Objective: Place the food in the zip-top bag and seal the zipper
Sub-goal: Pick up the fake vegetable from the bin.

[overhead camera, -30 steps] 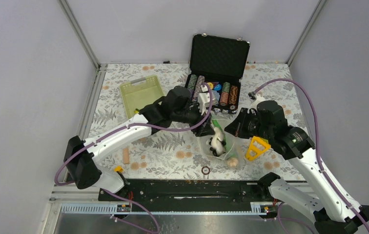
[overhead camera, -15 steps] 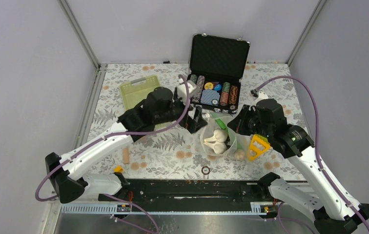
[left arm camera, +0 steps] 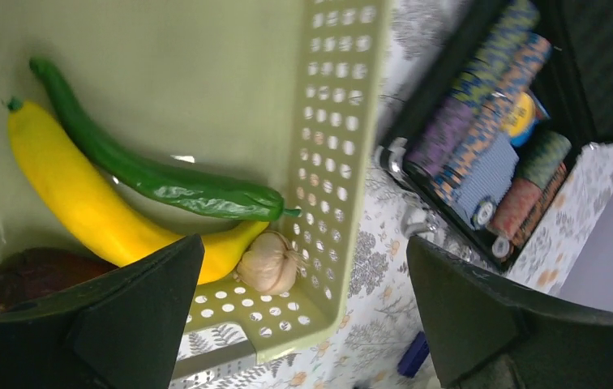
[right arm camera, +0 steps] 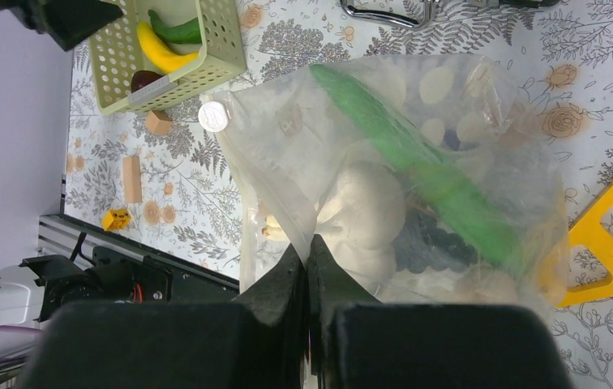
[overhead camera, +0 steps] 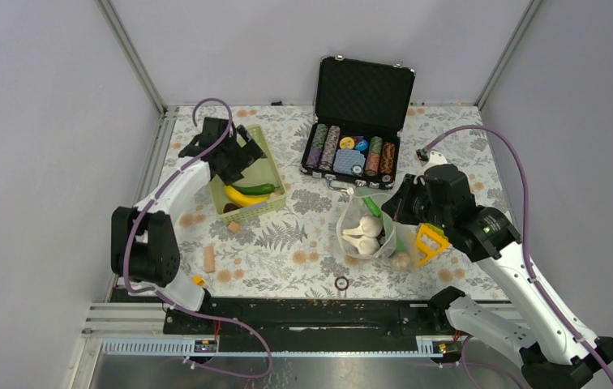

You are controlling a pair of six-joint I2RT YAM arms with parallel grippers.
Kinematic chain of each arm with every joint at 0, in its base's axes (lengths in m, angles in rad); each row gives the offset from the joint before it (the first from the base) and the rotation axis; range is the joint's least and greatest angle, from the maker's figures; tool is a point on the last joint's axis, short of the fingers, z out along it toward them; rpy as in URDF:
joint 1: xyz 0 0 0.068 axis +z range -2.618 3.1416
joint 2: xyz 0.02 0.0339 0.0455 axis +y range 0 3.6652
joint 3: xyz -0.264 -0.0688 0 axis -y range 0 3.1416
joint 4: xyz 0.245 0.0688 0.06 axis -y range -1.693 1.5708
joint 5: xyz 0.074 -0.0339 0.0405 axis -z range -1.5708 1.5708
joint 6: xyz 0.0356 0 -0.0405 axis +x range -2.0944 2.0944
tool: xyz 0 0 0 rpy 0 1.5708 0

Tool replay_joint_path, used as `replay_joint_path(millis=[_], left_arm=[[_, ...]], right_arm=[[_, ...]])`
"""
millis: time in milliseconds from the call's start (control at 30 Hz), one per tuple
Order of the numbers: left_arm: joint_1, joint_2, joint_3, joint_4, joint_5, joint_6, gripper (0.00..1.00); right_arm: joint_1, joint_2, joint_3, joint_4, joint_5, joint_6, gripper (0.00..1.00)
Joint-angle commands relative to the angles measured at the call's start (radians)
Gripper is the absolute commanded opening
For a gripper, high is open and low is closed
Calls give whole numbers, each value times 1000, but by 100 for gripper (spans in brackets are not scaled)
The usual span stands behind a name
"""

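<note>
Left gripper (left arm camera: 307, 316) — jaws spread wide, holding nothing — hangs over the green basket (left arm camera: 327, 121). Below it, inside the basket: banana (left arm camera: 84, 203), green pepper (left arm camera: 165, 182), garlic bulb (left arm camera: 267, 263), dark piece (left arm camera: 36, 275).

Right gripper (right arm camera: 307, 251) is clamped on the zip-top bag (right arm camera: 482, 89) edge. Ahead of it, inside the bag: garlic bulbs (right arm camera: 368, 203), cucumber (right arm camera: 417, 162), grapes (right arm camera: 433, 243).
</note>
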Motion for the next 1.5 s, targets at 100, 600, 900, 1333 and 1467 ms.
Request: replay_joint_path(millis=[100, 600, 900, 1333, 1467], left_arm=[[5, 66, -44, 47, -88, -345, 99], [10, 192, -92, 87, -242, -483, 99], [10, 275, -44, 77, -280, -503, 93], [8, 330, -20, 25, -300, -512, 61], [8, 346, -6, 10, -300, -511, 47]], right_arm=[[-6, -7, 37, 1, 60, -35, 0], [-10, -13, 30, -10, 87, -49, 0], [-11, -15, 34, -22, 104, -54, 0], [-14, -16, 29, -21, 129, -56, 0], [-14, -26, 26, -22, 136, -59, 0]])
